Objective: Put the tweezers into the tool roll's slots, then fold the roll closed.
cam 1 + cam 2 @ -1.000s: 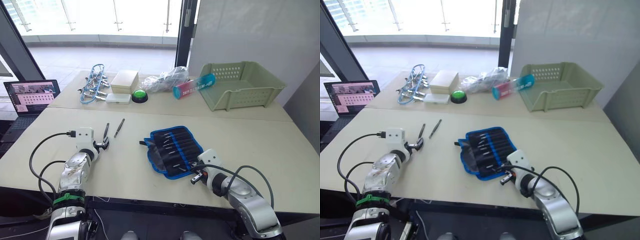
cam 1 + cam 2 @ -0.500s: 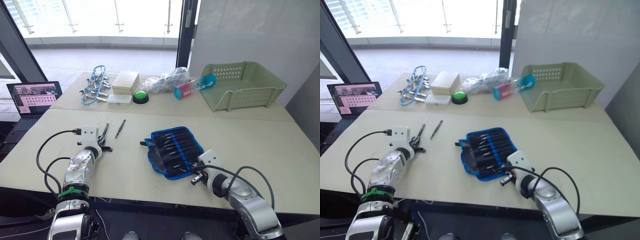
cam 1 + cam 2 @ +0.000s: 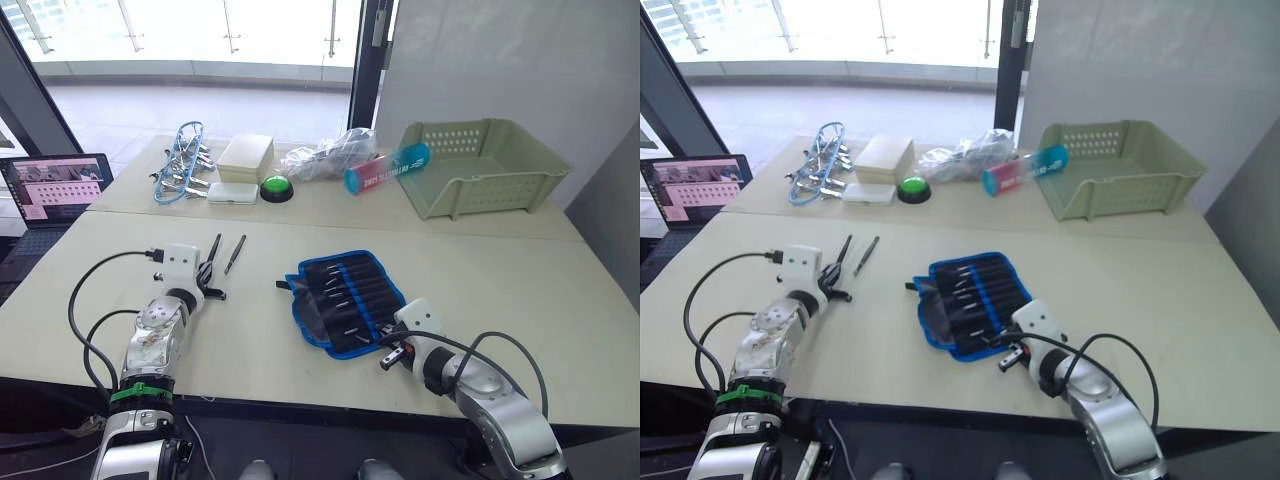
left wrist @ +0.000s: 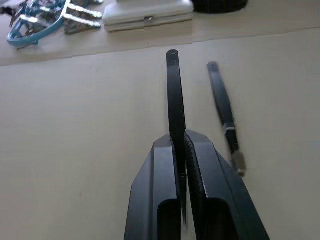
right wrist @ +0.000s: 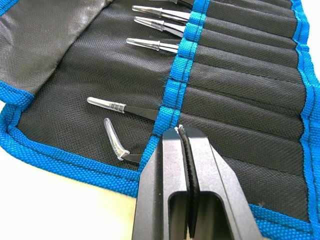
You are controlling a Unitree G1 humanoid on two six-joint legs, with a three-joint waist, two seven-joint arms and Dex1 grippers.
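Observation:
The tool roll (image 3: 345, 298) lies open mid-table, black fabric edged in blue, with several tweezers tucked in its slots (image 5: 235, 65), their capped tips sticking out. My left gripper (image 4: 181, 137) is shut on one slim black tweezers (image 4: 173, 95) at the table's left, and the tweezers points away from me. A second loose tweezers (image 3: 237, 254) lies on the table just to the right of the held one. My right gripper (image 3: 388, 357) is shut with nothing between its fingers, resting at the roll's near edge over the blue band (image 5: 176, 80).
On the far table stand a green plastic basket (image 3: 487, 165), a blue-wire clip bundle (image 3: 180, 163), a white box (image 3: 246, 157), a green button (image 3: 273, 187), a plastic bag (image 3: 330, 158) and a teal tube (image 3: 387, 168). A laptop (image 3: 55, 186) sits far left.
My left gripper has gone from open to shut on the tweezers beside it. The right gripper has stayed put at the roll. The head camera has shifted a little.

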